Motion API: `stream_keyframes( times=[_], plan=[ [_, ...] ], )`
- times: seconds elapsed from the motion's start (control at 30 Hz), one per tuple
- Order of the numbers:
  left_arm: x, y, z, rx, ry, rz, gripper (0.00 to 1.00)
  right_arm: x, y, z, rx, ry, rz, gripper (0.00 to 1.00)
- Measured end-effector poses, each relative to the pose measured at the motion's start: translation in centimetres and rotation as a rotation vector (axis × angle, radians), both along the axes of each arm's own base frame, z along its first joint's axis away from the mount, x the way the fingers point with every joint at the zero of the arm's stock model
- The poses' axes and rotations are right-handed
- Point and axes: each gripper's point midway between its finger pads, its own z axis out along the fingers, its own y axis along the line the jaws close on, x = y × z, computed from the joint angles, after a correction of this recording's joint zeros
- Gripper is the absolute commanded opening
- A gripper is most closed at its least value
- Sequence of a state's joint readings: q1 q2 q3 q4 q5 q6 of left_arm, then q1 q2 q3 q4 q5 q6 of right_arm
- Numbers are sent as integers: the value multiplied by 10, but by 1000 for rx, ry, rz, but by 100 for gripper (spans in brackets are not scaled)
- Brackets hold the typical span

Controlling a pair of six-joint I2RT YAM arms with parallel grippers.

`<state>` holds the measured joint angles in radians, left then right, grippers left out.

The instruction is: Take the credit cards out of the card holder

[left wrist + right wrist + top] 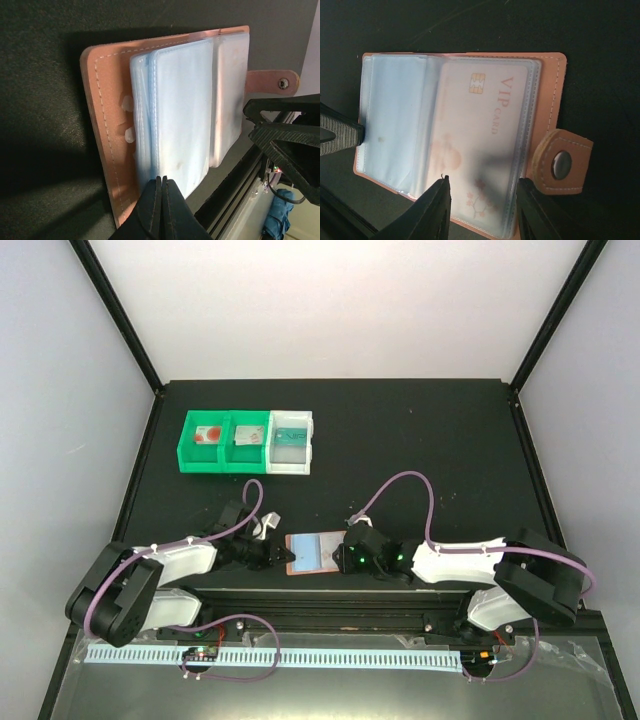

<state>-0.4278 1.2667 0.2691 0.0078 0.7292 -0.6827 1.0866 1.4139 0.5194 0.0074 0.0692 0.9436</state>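
The salmon-pink card holder lies open on the black mat between my two grippers. In the right wrist view its pink cover holds clear light-blue sleeves; the top right sleeve holds a pale credit card with a gold chip and "VIP CARD" lettering. My right gripper is open, its fingers straddling that card's near edge beside the snap tab. My left gripper is shut, its tips at the edge of the left stack of sleeves. In the top view the left gripper and right gripper flank the holder.
At the back left stand two green bins and a white bin. A white card with a red disc lies in the left green bin, and a teal card in the white bin. The black metal rail runs just in front of the holder.
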Motion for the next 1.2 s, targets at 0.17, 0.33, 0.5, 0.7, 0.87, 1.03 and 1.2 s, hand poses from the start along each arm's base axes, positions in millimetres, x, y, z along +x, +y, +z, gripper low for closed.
stream_keyframes(
  times=[0.17,0.33,0.5,0.7,0.87,1.03,1.2],
  plan=[
    [1,1,0,5,-3,4,2,0,0,0,1,0,0,38],
    [-1,2,-2,8,2,5,2,0,2,-1,6,3,4,37],
    [-1,2,-2,9,3,5,2,-1,2,-3,2,8,6,37],
    [-2,2,-3,10,5,5,2,0,5,-4,3,10,8,36],
    [-2,2,-4,10,5,4,2,-1,7,-4,11,12,17,36],
    [-2,2,-4,10,6,5,2,-1,10,3,29,0,30,37],
    [-3,2,-4,11,6,5,2,2,18,12,54,-10,44,39]
  ],
)
